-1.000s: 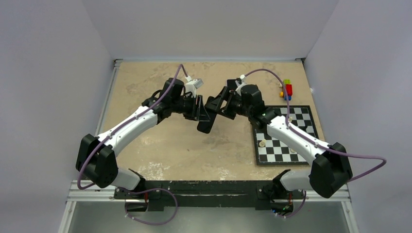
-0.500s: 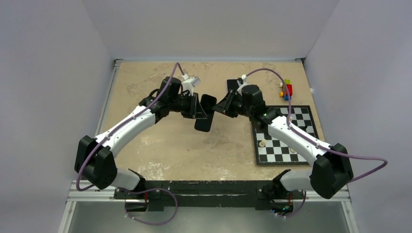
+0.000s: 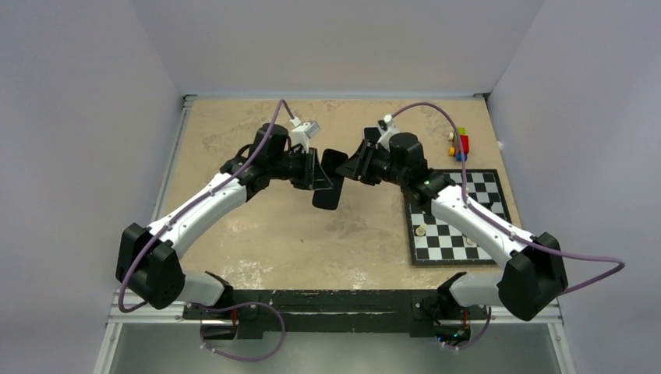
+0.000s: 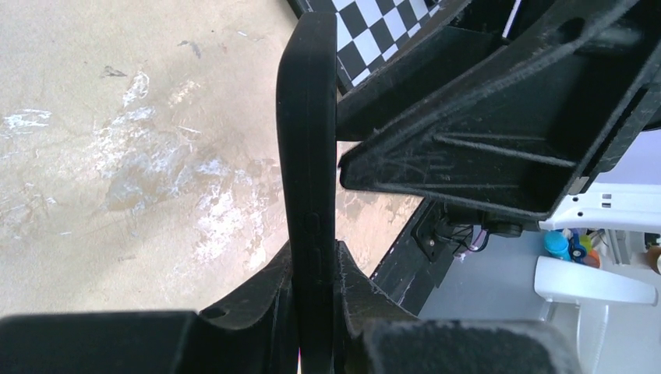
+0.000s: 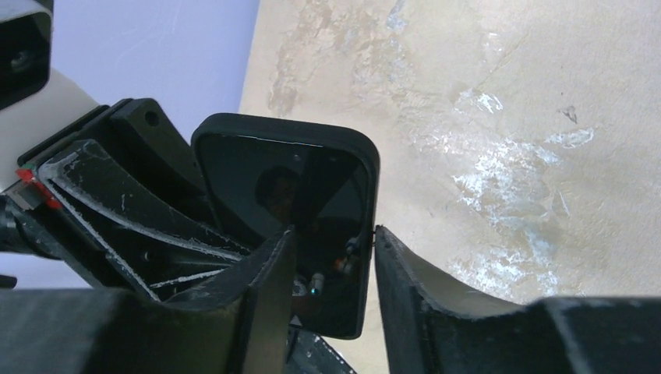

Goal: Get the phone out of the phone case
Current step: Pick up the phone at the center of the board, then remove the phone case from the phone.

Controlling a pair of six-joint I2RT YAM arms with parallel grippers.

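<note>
The phone point(image 5: 281, 179), dark screen showing, sits inside its black phone case point(image 3: 329, 187) and is held above the table between the two arms. My left gripper point(image 4: 313, 249) is shut on the case point(image 4: 308, 117), which stands edge-on between its fingers. My right gripper point(image 5: 334, 234) is part open around the case's far side edge. One of its fingers point(image 5: 269, 273) lies across the screen and the other finger point(image 5: 405, 273) touches the case's rim point(image 5: 372, 195). In the top view the right gripper point(image 3: 348, 165) meets the upper end of the case.
A chessboard point(image 3: 460, 218) with a few pale pieces point(image 3: 421, 231) lies at the right, under my right forearm. Coloured bricks point(image 3: 461, 144) sit beyond it near the back right. The black mounting rail point(image 3: 327, 300) runs along the near edge.
Only the left gripper has closed. The left gripper tightened on the case and the right gripper is now part open around its edge.
</note>
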